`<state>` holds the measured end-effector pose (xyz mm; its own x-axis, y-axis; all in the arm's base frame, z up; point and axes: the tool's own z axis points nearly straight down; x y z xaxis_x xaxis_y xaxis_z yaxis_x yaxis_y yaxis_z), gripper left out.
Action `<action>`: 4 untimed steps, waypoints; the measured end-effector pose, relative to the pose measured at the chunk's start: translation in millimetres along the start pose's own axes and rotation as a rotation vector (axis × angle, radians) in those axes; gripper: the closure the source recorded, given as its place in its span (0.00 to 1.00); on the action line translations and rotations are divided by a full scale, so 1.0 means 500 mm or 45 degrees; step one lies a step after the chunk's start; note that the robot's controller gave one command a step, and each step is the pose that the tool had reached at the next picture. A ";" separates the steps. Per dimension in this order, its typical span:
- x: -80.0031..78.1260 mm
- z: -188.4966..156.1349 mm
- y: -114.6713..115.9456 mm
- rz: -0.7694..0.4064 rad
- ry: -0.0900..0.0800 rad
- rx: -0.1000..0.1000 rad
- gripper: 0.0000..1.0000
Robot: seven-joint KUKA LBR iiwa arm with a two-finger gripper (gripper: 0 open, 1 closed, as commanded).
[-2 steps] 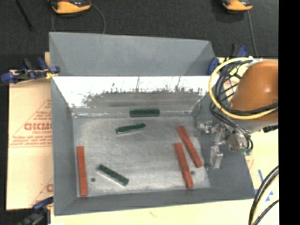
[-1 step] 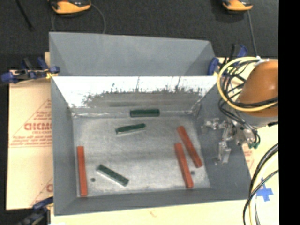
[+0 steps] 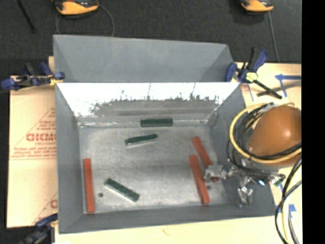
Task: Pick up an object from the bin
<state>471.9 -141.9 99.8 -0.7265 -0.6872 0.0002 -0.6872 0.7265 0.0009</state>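
Observation:
My gripper [image 3: 245, 191] hangs over the bin's right sloping wall, low on the right side, under the arm's wrist. Just to its left, a long red stick [image 3: 199, 179] lies on the bin floor, running from the middle toward the front. A second red stick [image 3: 201, 151] lies just behind that one, slanted along the foot of the right wall. The gripper is beside the first stick, with its left finger over the front end of the second, and I see nothing held in it.
A dark green bar [image 3: 122, 189] lies at the front left, another green bar [image 3: 141, 140] in the middle and a third [image 3: 156, 122] by the back wall. A third red stick [image 3: 89, 185] lies along the left wall.

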 end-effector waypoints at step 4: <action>-0.167 0.042 -0.183 -1.224 -0.019 0.001 1.00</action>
<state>595.5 -151.0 78.4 0.1477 -0.9890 -0.0129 -0.9890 -0.1476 -0.0063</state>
